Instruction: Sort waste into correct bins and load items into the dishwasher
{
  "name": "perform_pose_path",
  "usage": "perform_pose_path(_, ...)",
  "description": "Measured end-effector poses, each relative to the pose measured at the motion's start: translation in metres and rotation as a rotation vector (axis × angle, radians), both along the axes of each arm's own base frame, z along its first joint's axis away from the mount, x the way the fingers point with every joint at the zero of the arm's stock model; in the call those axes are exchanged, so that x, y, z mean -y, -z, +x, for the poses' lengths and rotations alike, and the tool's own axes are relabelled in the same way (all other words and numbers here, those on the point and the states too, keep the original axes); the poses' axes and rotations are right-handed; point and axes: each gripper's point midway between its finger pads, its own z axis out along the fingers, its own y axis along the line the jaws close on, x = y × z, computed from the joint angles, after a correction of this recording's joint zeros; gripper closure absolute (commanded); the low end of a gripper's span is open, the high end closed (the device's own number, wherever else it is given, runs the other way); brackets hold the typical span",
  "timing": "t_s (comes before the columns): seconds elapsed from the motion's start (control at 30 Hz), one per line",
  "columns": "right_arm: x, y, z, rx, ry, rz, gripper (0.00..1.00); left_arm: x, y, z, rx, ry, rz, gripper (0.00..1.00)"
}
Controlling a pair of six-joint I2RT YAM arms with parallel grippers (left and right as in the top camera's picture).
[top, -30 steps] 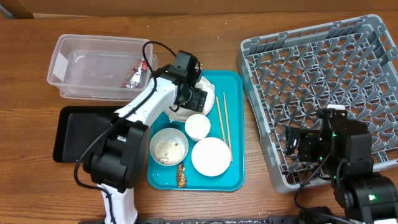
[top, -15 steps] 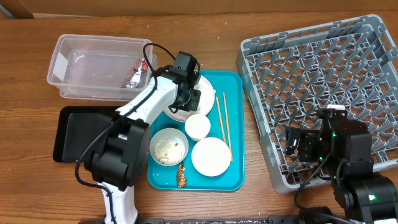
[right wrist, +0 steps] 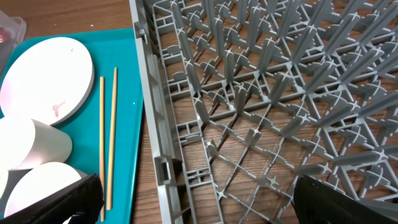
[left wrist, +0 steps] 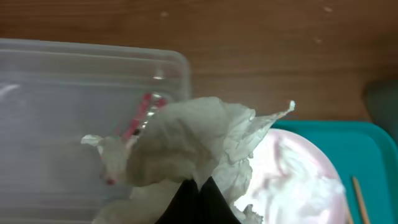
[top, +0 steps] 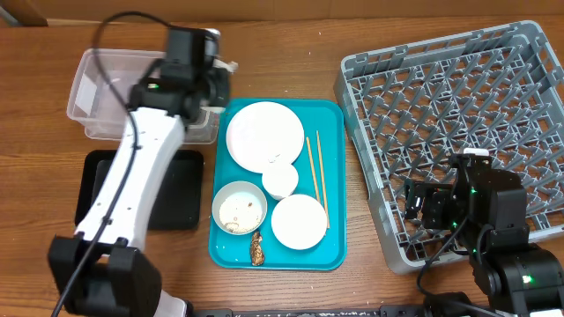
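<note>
My left gripper is shut on the crumpled white napkin, which hangs over the right end of the clear tub. The red-and-silver wrapper lies inside the tub. On the teal tray sit the plate, a cup, a bowl with rice, an empty bowl, two chopsticks and a brown scrap. My right gripper stands open over the left edge of the grey dish rack, nothing between its fingers.
The black tray lies in front of the clear tub, partly under my left arm. The dish rack fills the right side of the table. Bare wood runs between the teal tray and the rack.
My left gripper shut on the napkin at the plate, lifted it and swung back left to the clear tub. The plate still has a crumpled white scrap on it. The right arm has not moved.
</note>
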Motion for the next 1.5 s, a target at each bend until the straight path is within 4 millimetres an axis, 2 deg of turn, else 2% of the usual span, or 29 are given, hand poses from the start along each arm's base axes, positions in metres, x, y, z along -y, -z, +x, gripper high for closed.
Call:
perform_pose_path(0.13,0.0,0.0,0.0,0.0,0.0,0.0,0.0,-0.035,0.004,0.007,0.002,-0.085,0.022,0.74)
perform_pose_path(0.17,0.0,0.0,0.0,0.0,0.0,0.0,0.0,-0.042,0.005,0.009,0.005,-0.103,0.025,0.64)
perform_pose_path(0.2,0.0,0.0,0.0,-0.001,0.0,0.0,0.0,-0.048,0.005,0.011,0.009,-0.115,0.029,0.5)
perform_pose_path(0.33,0.0,0.001,-0.001,-0.005,-0.001,0.0,0.0,-0.059,0.006,0.016,0.022,-0.139,0.023,0.29)
perform_pose_path(0.43,0.0,0.001,-0.001,-0.004,0.0,-0.001,0.0,-0.048,0.006,0.016,0.019,-0.104,-0.018,0.24)
perform_pose_path(0.53,0.0,0.001,-0.001,-0.005,0.0,0.0,0.0,-0.029,0.008,0.014,0.006,-0.047,-0.062,0.22)
perform_pose_path(0.67,0.0,0.001,-0.001,-0.005,0.001,-0.001,0.0,0.01,0.009,0.008,-0.013,0.054,-0.111,0.17)
perform_pose_path(0.83,0.0,0.001,-0.001,-0.005,0.0,-0.001,0.0,0.062,0.016,-0.005,-0.041,0.173,-0.119,0.16)
perform_pose_path(0.97,0.0,0.001,-0.001,-0.005,0.0,-0.001,0.0,0.095,0.039,-0.013,-0.092,0.238,-0.097,0.12)
perform_pose_path(1.13,0.0,0.002,-0.002,-0.01,0.0,-0.001,0.0,0.123,0.097,-0.022,-0.22,0.289,-0.055,0.15)
perform_pose_path(1.3,0.0,0.002,-0.002,-0.011,0.0,-0.001,0.0,0.129,0.156,-0.034,-0.358,0.3,-0.017,0.17)
perform_pose_path(1.33,0.0,0.002,-0.002,-0.012,0.0,-0.002,0.0,0.129,0.165,-0.037,-0.38,0.297,-0.013,0.2)
perform_pose_path(1.43,0.0,0.002,-0.002,-0.012,0.0,-0.002,0.0,0.127,0.184,-0.042,-0.429,0.282,-0.008,0.37)
perform_pose_path(1.5,0.0,0.002,-0.002,-0.012,-0.001,-0.002,0.0,0.125,0.189,-0.045,-0.448,0.274,-0.006,0.6)
